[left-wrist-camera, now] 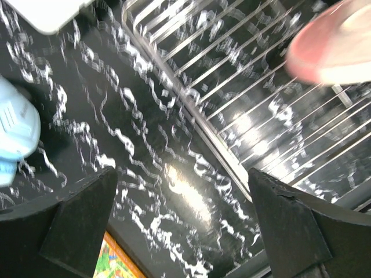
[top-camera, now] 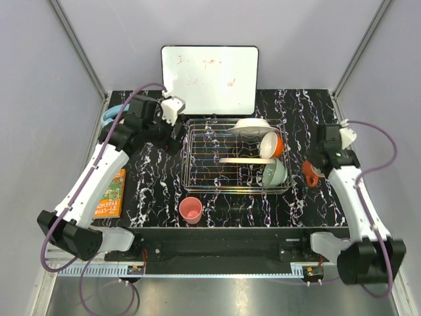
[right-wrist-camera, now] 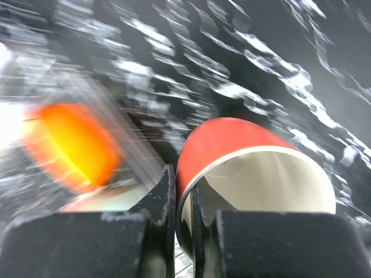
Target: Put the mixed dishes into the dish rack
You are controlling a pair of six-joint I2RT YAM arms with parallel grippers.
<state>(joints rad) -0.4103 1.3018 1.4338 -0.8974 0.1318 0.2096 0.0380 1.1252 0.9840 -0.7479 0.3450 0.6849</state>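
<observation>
Right tool (right-wrist-camera: pixel 182 191) clamps mug (right-wrist-camera: pixel 249 168) by its rim, just beside right end of rack (top-camera: pixel 188 158); probably best raised over the wire wall and set in the bare left half; left tool (left-wrist-camera: pixel 182 200) wide, empty.

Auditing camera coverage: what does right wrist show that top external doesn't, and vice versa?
Only right wrist: the orange mug's white inside, and the right hand pinching its rim, one finger inside, one outside. Only top external: the pink cup, the orange book, the whiteboard and the dishes standing in the dish rack. Both: the held mug and the black marbled table. The orange blur in the wrist view is probably the orange bowl.
</observation>
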